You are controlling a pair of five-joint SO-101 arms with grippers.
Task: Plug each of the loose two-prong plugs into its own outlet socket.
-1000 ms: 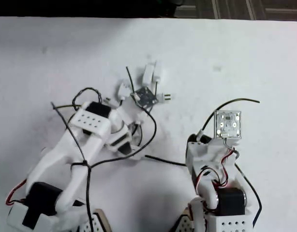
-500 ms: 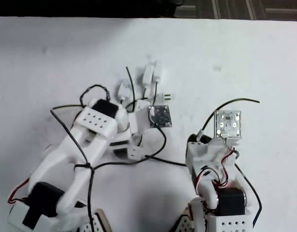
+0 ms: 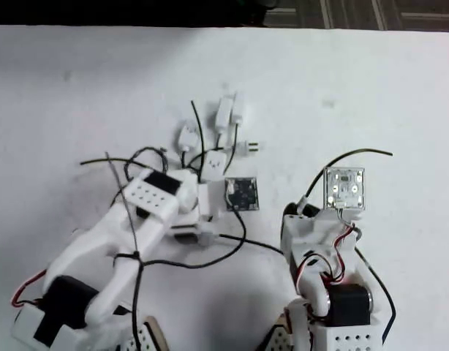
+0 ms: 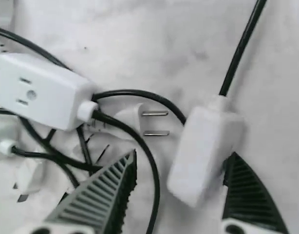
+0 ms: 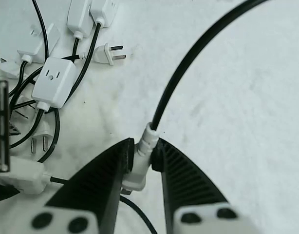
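Lying flat on the white surface (image 3: 371, 88), a white two-prong plug (image 4: 137, 121) aims its two metal prongs, and so its long axis, at a white oblong block (image 4: 203, 151). That block sits between the wide-spread fingers of the left claw (image 4: 182, 158), against one finger and clear of the other (whether it carries socket slots cannot be made out). Near the plug a white outlet socket (image 4: 37, 97) shows its slotted face amid looping black cords, while the right claw (image 5: 143, 146) is pinched narrow on a second plug (image 5: 137, 170), whose black cord (image 5: 188, 63) arches away and whose prongs are hidden.
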